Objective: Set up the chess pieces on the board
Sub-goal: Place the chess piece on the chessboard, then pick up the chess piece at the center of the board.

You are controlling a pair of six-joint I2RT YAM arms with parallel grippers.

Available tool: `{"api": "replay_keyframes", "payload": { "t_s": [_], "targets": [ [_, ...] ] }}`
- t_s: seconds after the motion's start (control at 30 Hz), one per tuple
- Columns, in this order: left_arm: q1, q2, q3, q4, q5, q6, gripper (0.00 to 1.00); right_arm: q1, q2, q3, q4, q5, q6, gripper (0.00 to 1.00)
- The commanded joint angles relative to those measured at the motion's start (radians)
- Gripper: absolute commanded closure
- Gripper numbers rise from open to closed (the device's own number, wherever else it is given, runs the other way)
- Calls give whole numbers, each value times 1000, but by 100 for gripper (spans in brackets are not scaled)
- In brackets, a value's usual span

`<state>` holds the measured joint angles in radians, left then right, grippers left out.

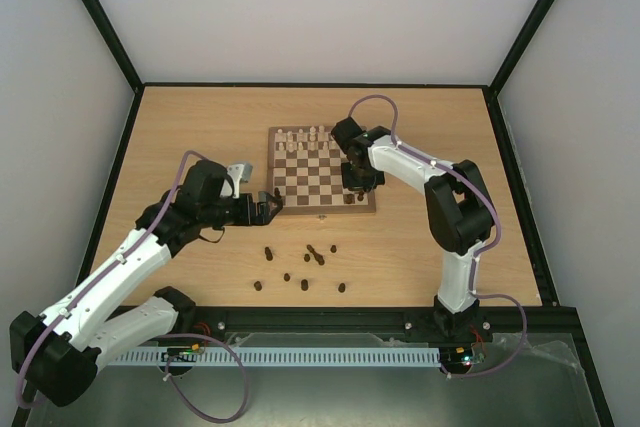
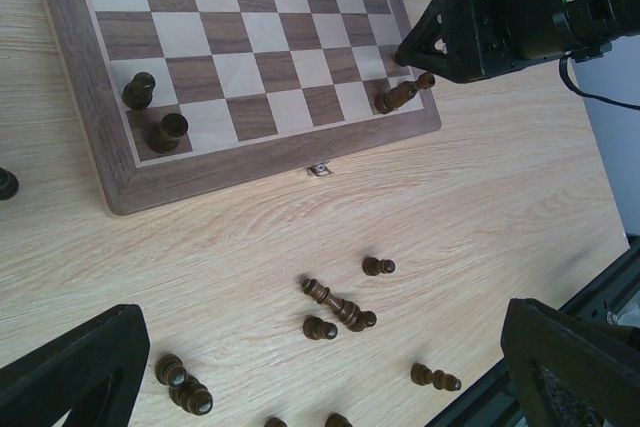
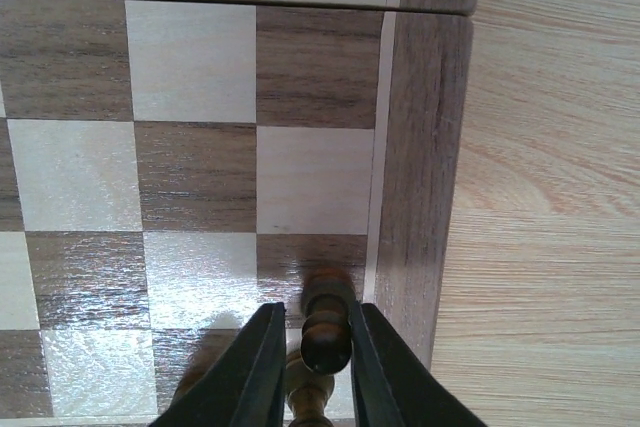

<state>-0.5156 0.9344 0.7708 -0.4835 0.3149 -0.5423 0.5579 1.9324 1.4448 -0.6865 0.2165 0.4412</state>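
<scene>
The board (image 1: 322, 205) lies mid-table, with cream pieces on its far rows. My right gripper (image 1: 358, 183) is over its near right corner. In the right wrist view the gripper (image 3: 312, 319) is shut on a dark chess piece (image 3: 328, 332), upright over a dark square by the border. A second dark piece (image 3: 306, 392) stands just below it. Two dark pawns (image 2: 139, 90) (image 2: 167, 132) stand on the board's near left corner. Several dark pieces (image 1: 314, 253) lie on the table in front of the board. My left gripper (image 1: 268, 205) is open and empty by the near left corner.
The board's small clasp (image 2: 319, 170) faces the loose pieces (image 2: 340, 307). One dark piece (image 2: 6, 184) lies left of the board. The black frame rail (image 1: 400, 319) runs along the near table edge. Bare wood surrounds the board on the left and right.
</scene>
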Motion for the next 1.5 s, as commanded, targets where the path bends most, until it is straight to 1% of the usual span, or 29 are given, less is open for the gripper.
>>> {"api": "replay_keyframes", "payload": {
  "t_s": [0.0, 0.13, 0.37, 0.43, 0.5, 0.7, 0.8, 0.9, 1.07, 1.13, 1.23, 1.37, 1.47],
  "targets": [
    [8, -4, -7, 8, 16, 3, 0, -4, 13, -9, -44, 2, -15, 80],
    [8, -3, -9, 11, 16, 1, 1, -4, 6, -8, -36, -10, -19, 76],
    [8, -3, -7, 10, 15, -4, 0, -4, -27, -3, -41, -2, -20, 72],
    [8, -6, -3, 7, 13, -5, 1, -4, -53, -2, -41, 12, -19, 71],
    [8, -7, 1, 2, 7, -4, 0, -4, -83, 4, -47, 27, -18, 66],
    [8, -18, 23, -7, -6, -7, 0, -3, -195, -11, -68, 26, -15, 57],
    [9, -29, 28, -7, -15, -8, 1, 7, -278, -54, -76, -11, -16, 56],
    [9, -31, 27, -10, -23, -9, 1, 55, -355, -120, -70, -55, -4, 57],
    [11, -44, 14, -2, -32, -22, 0, 221, -434, -263, -15, -147, 56, 57],
    [12, -50, 8, 2, -36, -26, 0, 285, -431, -301, 10, -166, 83, 57],
    [12, -64, -1, 5, -39, -31, 1, 350, -403, -328, 41, -171, 110, 59],
    [12, -87, -15, 1, -40, -37, 1, 380, -340, -331, 49, -143, 124, 62],
    [13, -109, -26, -6, -47, -37, 1, 384, -302, -335, 65, -152, 123, 62]
  ]
}}
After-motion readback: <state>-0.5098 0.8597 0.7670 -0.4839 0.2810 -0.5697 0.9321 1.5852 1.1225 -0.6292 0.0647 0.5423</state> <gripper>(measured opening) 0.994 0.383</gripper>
